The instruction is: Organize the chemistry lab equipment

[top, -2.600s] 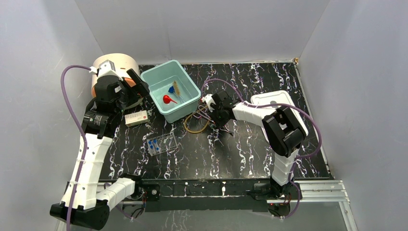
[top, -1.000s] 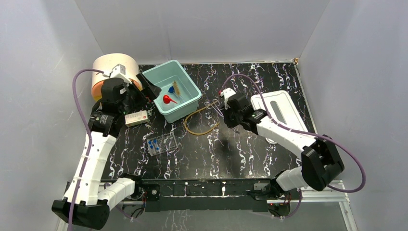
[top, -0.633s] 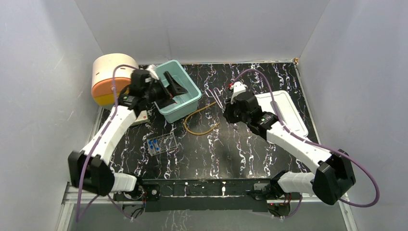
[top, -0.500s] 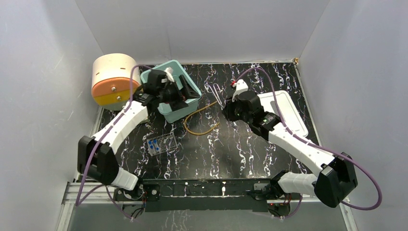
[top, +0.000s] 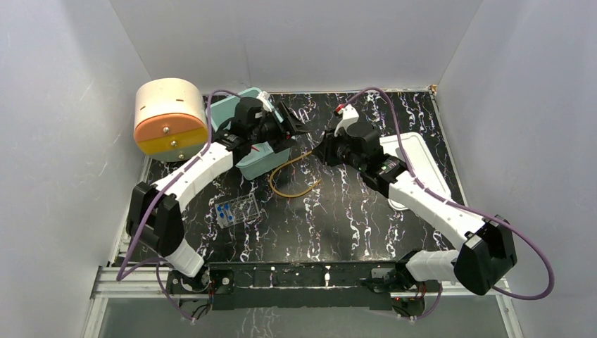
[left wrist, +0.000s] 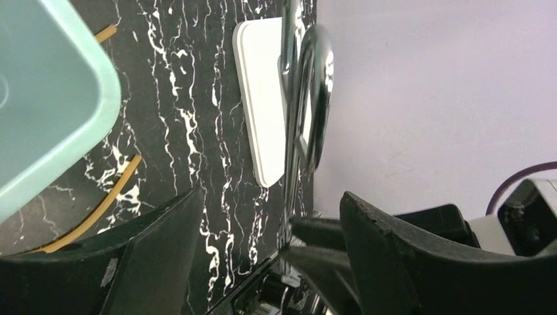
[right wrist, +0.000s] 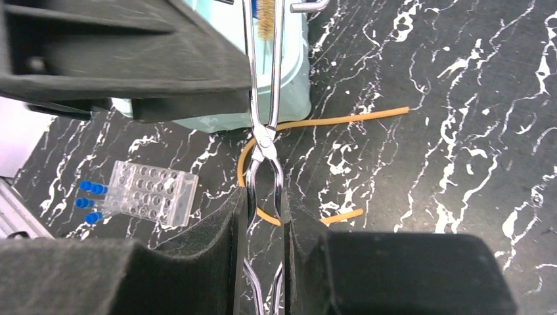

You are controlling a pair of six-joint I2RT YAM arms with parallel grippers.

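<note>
My right gripper (top: 318,150) is shut on the metal tongs (right wrist: 263,98) near their jaw end and holds them above the table, pointing at the teal bin (top: 255,166). My left gripper (top: 294,127) reaches across the bin. Its fingers (left wrist: 164,236) are open on either side of the tongs (left wrist: 303,111), apart from them. The amber tubing loop (top: 292,184) lies on the table below the tongs and also shows in the right wrist view (right wrist: 341,118). The clear rack (top: 237,210) with blue-capped vials (right wrist: 90,191) lies at the front left. The syringe and squeeze bottle are mostly out of view.
The cream-and-orange drum (top: 169,116) stands at the back left. A white lid (top: 415,158) lies flat at the right, partly under my right arm. A brush (right wrist: 265,20) lies in the teal bin. My left arm covers most of the bin.
My left arm swung from the drum rightward over the bin to the tongs. My right gripper lifted the tongs off the table.
</note>
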